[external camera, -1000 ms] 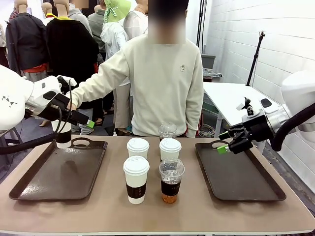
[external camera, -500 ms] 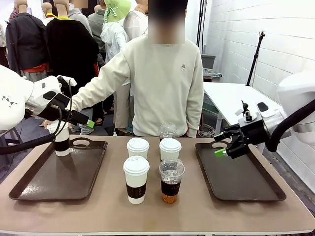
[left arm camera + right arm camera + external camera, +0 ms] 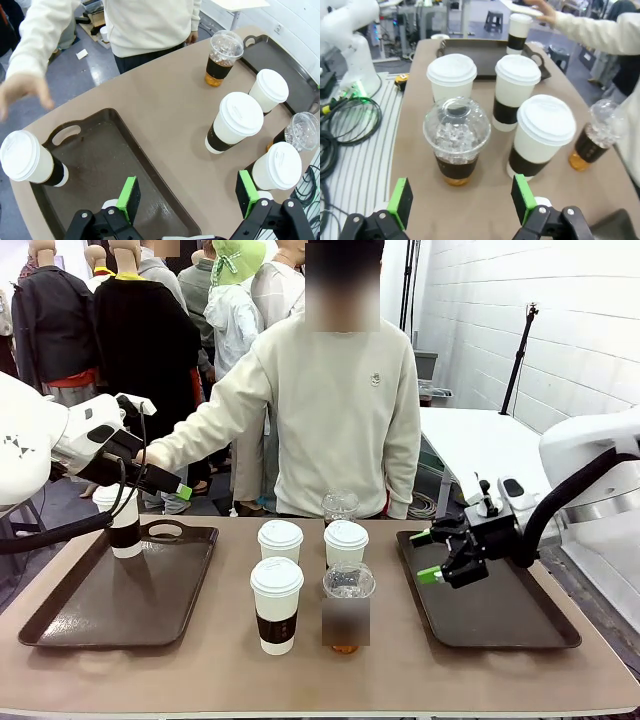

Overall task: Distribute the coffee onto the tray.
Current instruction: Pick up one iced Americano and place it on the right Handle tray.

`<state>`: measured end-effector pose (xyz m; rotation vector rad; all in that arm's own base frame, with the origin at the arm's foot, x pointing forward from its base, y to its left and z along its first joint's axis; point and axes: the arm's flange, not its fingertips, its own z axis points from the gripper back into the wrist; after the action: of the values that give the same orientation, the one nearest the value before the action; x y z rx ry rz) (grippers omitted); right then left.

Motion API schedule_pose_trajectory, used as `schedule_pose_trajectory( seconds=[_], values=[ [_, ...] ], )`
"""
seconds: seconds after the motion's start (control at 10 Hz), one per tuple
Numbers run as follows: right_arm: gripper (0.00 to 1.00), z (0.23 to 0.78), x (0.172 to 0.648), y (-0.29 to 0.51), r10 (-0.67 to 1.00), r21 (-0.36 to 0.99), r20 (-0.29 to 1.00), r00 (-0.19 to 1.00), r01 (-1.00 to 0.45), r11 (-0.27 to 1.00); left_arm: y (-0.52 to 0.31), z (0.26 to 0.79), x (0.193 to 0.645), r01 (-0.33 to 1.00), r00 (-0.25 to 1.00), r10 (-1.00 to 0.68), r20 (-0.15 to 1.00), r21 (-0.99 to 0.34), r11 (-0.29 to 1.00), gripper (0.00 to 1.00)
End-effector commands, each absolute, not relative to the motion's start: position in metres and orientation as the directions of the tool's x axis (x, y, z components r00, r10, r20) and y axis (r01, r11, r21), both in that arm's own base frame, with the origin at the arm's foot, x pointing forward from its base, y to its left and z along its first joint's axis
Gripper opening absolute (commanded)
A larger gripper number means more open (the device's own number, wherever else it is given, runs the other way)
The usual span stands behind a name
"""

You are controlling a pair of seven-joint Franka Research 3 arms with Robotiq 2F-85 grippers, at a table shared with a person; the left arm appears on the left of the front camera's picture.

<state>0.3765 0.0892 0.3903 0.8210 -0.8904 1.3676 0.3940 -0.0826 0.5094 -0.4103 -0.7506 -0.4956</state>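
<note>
Here, one paper cup (image 3: 122, 522) stood on the far corner of the left tray (image 3: 120, 610), at frame left, with a person's hand (image 3: 150, 455) just above it. Three more paper cups (image 3: 276, 605) and two clear cups (image 3: 348, 582) clustered mid-tabletop (image 3: 300, 680). The left end effector (image 3: 188, 195) gaped wide, holding nothing. The right end effector (image 3: 461, 199), over the right tray (image 3: 500, 625), was likewise wide open and empty.

open left gripper (image 3: 188, 196) above the left tray (image 3: 100, 165), one paper cup (image 3: 27, 159) on it
its green-padded fingers (image 3: 129, 197) stand spread and empty; the lidded cup sits in the tray's far left corner. to the right, three more paper cups (image 3: 235, 122) and two clear domed cups (image 3: 223, 57) stand on the brown desk (image 3: 165, 100), the right tray (image 3: 287, 52) beyond them. a person's blurred hand (image 3: 22, 92) hangs past the desk's far left edge.
</note>
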Motion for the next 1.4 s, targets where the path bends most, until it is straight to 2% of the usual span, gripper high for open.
schedule_pose_trajectory(
  seconds=[0.0,0.8,1.3],
  values=[
    [1.00,0.372,0.374,0.089,0.430,0.010,0.903,0.015,-1.000,0.014,-0.081,0.509,0.395,0.563,0.626,-0.281,0.727,-0.172,0.808,1.00],
    [1.00,0.378,0.377,0.088,0.458,0.009,0.889,0.020,-1.000,0.026,-0.081,0.509,0.395,0.563,0.626,-0.281,0.727,-0.172,0.808,1.00],
    [1.00,0.325,0.367,0.111,0.331,-0.034,0.944,-0.012,-0.998,0.061,-0.081,0.509,0.395,0.563,0.626,-0.281,0.727,-0.172,0.808,1.00]
  ],
)
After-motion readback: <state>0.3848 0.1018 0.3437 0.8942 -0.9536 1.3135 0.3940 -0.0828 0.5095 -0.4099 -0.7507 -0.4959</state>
